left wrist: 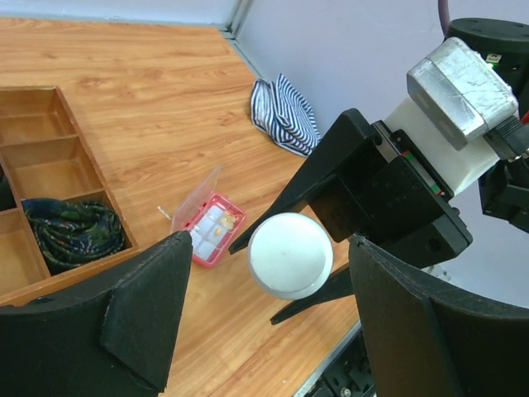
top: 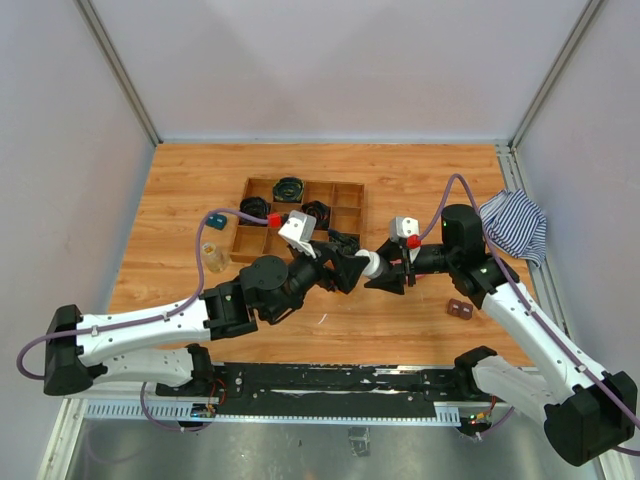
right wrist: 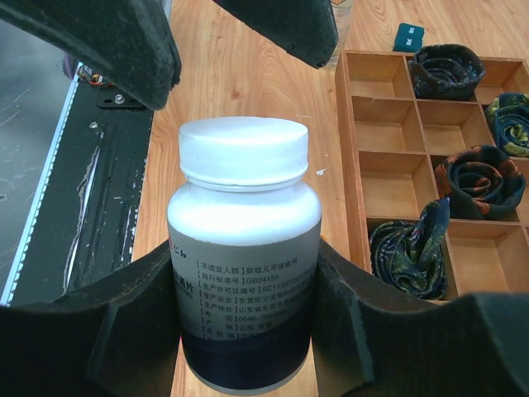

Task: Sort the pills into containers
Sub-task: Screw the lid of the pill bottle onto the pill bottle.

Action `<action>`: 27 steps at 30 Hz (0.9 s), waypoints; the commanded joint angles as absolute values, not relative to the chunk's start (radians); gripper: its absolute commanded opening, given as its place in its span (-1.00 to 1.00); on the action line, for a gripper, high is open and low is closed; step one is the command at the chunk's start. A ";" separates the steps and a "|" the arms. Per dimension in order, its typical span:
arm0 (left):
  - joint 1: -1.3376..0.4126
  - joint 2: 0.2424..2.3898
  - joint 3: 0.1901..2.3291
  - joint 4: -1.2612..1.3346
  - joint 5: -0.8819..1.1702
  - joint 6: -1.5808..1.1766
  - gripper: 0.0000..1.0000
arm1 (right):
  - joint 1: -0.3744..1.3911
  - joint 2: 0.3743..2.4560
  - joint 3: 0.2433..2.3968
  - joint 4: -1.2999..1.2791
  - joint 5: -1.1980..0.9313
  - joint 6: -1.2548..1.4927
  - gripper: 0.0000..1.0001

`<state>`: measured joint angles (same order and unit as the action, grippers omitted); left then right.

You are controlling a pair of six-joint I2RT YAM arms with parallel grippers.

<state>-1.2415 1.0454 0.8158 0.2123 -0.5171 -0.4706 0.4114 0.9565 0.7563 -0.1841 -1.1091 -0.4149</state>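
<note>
My right gripper (right wrist: 245, 277) is shut on the body of a bottle (right wrist: 244, 248) that is white above and dark below, with a white cap (right wrist: 244, 149). It holds the bottle above the table, cap towards my left gripper (top: 347, 266). In the left wrist view the cap (left wrist: 290, 255) sits between my left gripper's (left wrist: 271, 248) open fingers without touching them. The pink translucent box (left wrist: 212, 231) lies open on the table below, with pills inside. The clear vial (top: 213, 257) stands left of the tray. In the top view the bottle (top: 371, 263) bridges both grippers.
A wooden compartment tray (top: 345, 200) with coiled dark rolls stands at the centre back. A striped cloth (top: 516, 225) lies at the right edge. A small brown block (top: 460, 310) sits near my right arm. A teal block (top: 217, 221) lies left of the tray.
</note>
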 commanded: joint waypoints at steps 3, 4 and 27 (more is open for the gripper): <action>-1.249 1.058 0.857 0.253 -0.514 -0.497 0.57 | 0.403 0.951 0.781 -0.169 -1.105 -0.402 -0.99; -1.249 1.062 0.859 0.256 -0.510 -0.497 0.56 | 0.403 0.951 0.781 -0.169 -1.105 -0.402 -0.99; -1.249 1.117 0.865 0.270 -0.458 -0.503 -0.02 | 0.403 0.949 0.782 -0.169 -1.111 -0.401 -0.99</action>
